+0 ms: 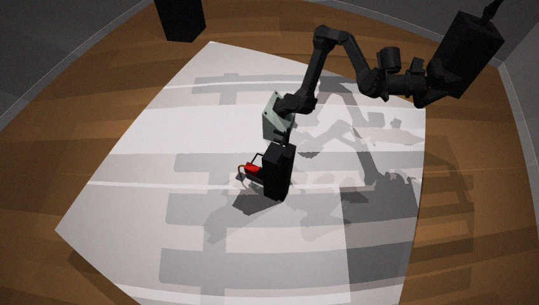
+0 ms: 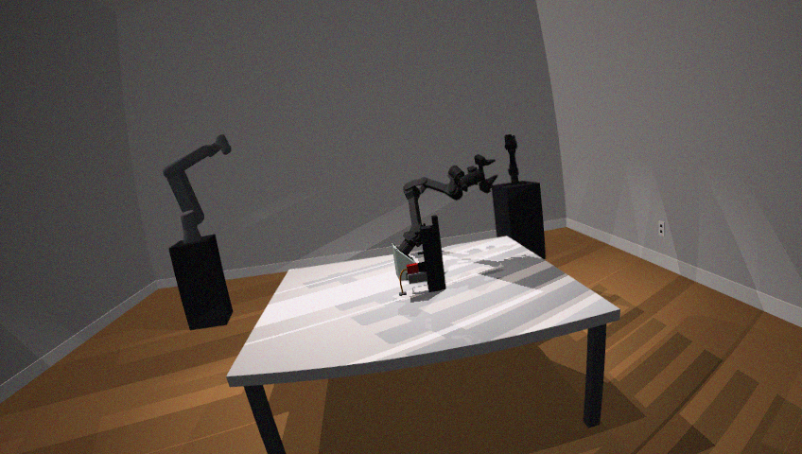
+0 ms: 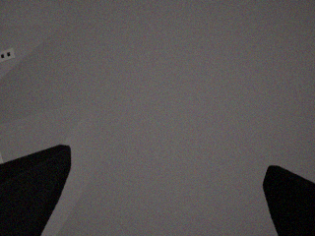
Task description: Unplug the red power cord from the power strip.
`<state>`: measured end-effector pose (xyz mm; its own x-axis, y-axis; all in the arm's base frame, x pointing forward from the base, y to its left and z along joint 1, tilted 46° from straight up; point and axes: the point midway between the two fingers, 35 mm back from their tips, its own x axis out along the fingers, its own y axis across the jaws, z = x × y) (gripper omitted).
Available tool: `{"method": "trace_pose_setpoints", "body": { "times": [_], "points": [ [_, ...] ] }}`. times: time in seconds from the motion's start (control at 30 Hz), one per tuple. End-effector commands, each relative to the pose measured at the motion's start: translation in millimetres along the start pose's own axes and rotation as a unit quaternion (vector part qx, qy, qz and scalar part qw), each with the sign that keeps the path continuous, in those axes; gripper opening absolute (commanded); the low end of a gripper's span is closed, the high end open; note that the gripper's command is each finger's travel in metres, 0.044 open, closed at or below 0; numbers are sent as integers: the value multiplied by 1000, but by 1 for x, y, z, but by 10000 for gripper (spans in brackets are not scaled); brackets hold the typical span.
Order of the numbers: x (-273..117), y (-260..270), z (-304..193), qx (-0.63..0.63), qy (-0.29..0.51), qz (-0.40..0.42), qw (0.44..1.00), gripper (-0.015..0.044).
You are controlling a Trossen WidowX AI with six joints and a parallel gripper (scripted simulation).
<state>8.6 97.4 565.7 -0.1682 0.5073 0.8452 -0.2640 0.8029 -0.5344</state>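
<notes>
Fingertips of the gripper (image 3: pixel 167 212) frame the wrist view left and right, spread wide with nothing between them; only grey wall (image 3: pixel 171 79) lies beyond, with a small wall outlet (image 3: pixel 7 55) at the left edge.

White table (image 2: pixel 348 342) stands on the wooden floor (image 2: pixel 703 359), dark legs below. Near its middle a tall black block (image 2: pixel 433 255) stands upright. Against the block's left face sits the red plug (image 2: pixel 412 268), apparently still seated; in the top view the same red plug (image 1: pixel 251 169) touches the block (image 1: pixel 278 173), and a short orange-brown cord (image 1: pixel 239 168) curls off its outer end toward the table surface. Whether the block is the power strip itself cannot be told for certain. Pale green panel (image 1: pixel 272 121) leans tilted just behind the block.

Arm (image 1: pixel 340 49) rises from behind the panel, bends, and reaches toward the far right. Its gripper (image 1: pixel 435 88) is raised high, well apart from plug, cord and block, close to a dark pedestal (image 1: pixel 466 53) beyond the table corner.

Further back, a second pedestal (image 2: pixel 200 281) at the left carries another grey arm (image 2: pixel 191 180), off the table.
</notes>
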Motion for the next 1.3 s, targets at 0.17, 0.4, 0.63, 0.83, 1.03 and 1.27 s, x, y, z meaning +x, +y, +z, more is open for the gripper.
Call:
{"method": "trace_pose_setpoints", "body": {
  "times": [0.17,0.4,0.63,0.83,1.03,1.27],
  "points": [
    [0,6,-52,36,84,15,996,243],
    [-34,9,-171,122,279,11,953,160],
    [-109,-2,-270,204,457,-44,865,160],
    [-197,-20,-329,269,582,-127,756,160],
    [-298,-38,-357,326,672,-235,622,160],
    [-419,-51,-352,383,721,-381,433,160]
  ]
}}
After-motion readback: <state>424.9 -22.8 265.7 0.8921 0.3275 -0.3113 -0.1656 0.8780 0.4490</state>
